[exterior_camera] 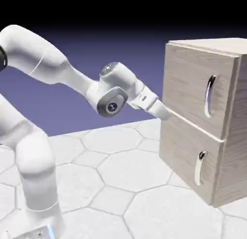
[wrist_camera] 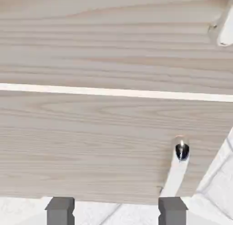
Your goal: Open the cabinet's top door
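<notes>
Currently, the top door (exterior_camera: 193, 83) is sitting closed on the upper half of the cabinet (exterior_camera: 231, 136), at the exterior view's right, its wood grain running across a pale panel. Its long curved silver handle (exterior_camera: 210, 96) is standing upright near the door's far right edge, and part of it is showing at the hand view's top right corner. Below a thin light gap (exterior_camera: 195, 125), the lower door (exterior_camera: 185, 153) is also lying closed, bearing a shorter curved handle (exterior_camera: 200, 169). Your hand (exterior_camera: 163, 112) is reaching from the left toward the cabinet's front, near the gap's left end and well apart from the upper handle. It is holding its two fingers open, and nothing is being gripped between them. Behind it, your white arm (exterior_camera: 77, 78) is bending down across the exterior view's left. Beneath everything, a white floor (exterior_camera: 144, 170) with large grey-outlined polygonal tiles is spreading out.
</notes>
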Robot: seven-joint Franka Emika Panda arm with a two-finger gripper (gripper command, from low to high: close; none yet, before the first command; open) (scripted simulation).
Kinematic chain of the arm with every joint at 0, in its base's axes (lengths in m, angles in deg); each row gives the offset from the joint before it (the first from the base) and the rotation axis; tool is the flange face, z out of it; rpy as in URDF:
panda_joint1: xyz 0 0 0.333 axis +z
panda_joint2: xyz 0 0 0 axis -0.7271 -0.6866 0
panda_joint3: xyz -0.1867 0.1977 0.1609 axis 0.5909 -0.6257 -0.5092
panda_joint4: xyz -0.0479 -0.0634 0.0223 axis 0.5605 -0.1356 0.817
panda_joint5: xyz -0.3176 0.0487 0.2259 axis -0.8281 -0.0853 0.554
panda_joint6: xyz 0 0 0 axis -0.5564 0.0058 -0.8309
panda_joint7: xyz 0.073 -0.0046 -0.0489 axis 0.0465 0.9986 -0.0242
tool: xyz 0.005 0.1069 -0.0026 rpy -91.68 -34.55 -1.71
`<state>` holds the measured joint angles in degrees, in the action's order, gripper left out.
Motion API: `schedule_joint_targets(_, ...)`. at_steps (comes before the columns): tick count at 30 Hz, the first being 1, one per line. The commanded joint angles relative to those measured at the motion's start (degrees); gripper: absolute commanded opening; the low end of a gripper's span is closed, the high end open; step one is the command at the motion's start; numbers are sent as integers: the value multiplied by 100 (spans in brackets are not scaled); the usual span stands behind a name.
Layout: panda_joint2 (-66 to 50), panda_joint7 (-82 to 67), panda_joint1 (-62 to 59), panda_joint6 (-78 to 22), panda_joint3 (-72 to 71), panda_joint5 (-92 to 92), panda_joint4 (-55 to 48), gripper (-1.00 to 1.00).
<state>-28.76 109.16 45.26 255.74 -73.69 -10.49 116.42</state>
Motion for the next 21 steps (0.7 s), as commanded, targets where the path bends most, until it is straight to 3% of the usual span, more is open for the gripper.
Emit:
schedule_joint_targets(1, -169, -137, -172, -33, -168, -250, -40, 0)
schedule_joint_targets(21, -3534, -2867, -3606, -686, -3517, -5233, -840, 0)
